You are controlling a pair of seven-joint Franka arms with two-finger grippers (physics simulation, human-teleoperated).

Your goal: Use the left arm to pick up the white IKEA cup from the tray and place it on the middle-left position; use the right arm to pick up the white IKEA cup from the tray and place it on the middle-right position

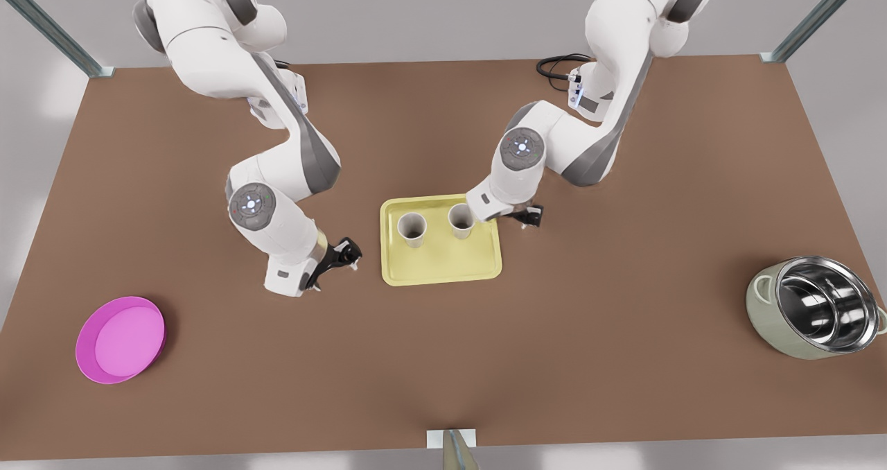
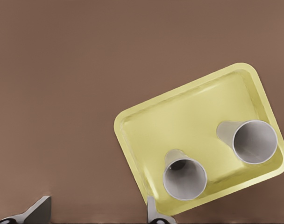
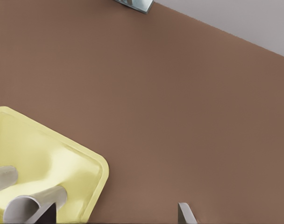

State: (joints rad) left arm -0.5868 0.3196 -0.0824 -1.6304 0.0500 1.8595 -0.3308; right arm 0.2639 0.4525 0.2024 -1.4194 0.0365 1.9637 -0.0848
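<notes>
magenta plate [image 1: 120, 340], steel pot [image 1: 815, 307], brown table [image 1: 624, 303]

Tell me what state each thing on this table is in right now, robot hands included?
Left gripper: open, empty, beside the tray.
Right gripper: open, empty, beside the tray.
Cup nearer the left gripper: upright, empty, on the tray.
Cup nearer the right gripper: upright, on the tray.
Tray: flat, holding both cups.
Magenta plate: empty.
Steel pot: upright, empty.

White arms [image 1: 208, 47], grey joint bands, round lit caps, black grippers [image 1: 339, 256]; black cable, prob. wrist.
</notes>
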